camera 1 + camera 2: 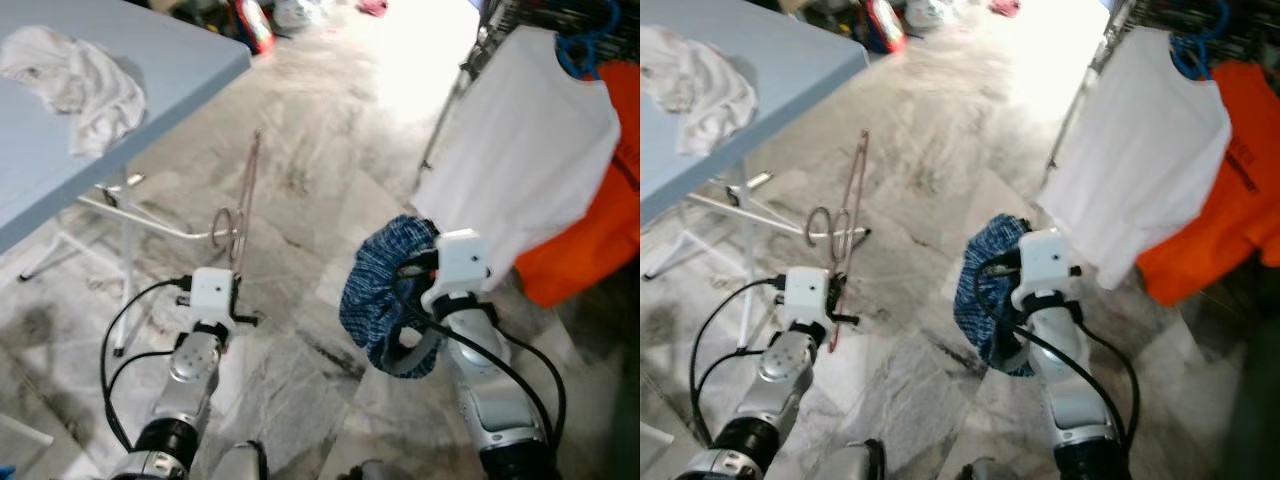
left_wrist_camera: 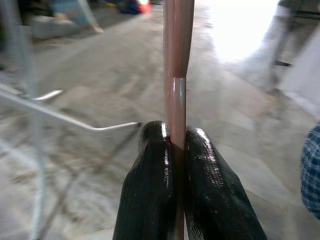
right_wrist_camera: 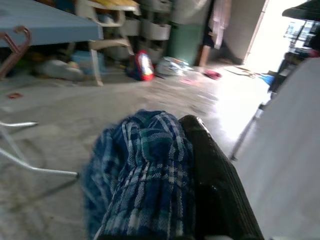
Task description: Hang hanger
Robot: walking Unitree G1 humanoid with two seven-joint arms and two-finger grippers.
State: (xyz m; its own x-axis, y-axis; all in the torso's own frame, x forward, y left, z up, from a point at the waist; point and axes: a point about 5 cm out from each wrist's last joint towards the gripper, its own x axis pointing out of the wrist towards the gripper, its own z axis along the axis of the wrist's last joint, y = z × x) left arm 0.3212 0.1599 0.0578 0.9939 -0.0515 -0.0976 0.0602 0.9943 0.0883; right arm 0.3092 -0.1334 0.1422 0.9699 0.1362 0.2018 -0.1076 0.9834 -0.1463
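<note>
A thin pinkish-brown hanger (image 1: 245,195) stands upright over the floor, its hook curled near the bottom. My left gripper (image 2: 175,145) is shut on its bar, with both black fingers (image 2: 150,185) pressed against it. A blue plaid garment (image 1: 385,290) hangs bunched in my right gripper (image 3: 185,150), which is shut on the cloth; one black finger (image 3: 215,175) shows beside the fabric. Both arms are held out low in front of me, the left arm (image 1: 195,360) near the table and the right arm (image 1: 480,380) near the rack.
A light blue folding table (image 1: 150,60) with a crumpled white cloth (image 1: 75,80) stands at the left, its metal legs (image 1: 125,260) close to the hanger. A white shirt (image 1: 530,150) and an orange garment (image 1: 600,230) hang at the right. Marble floor (image 1: 330,130) lies between.
</note>
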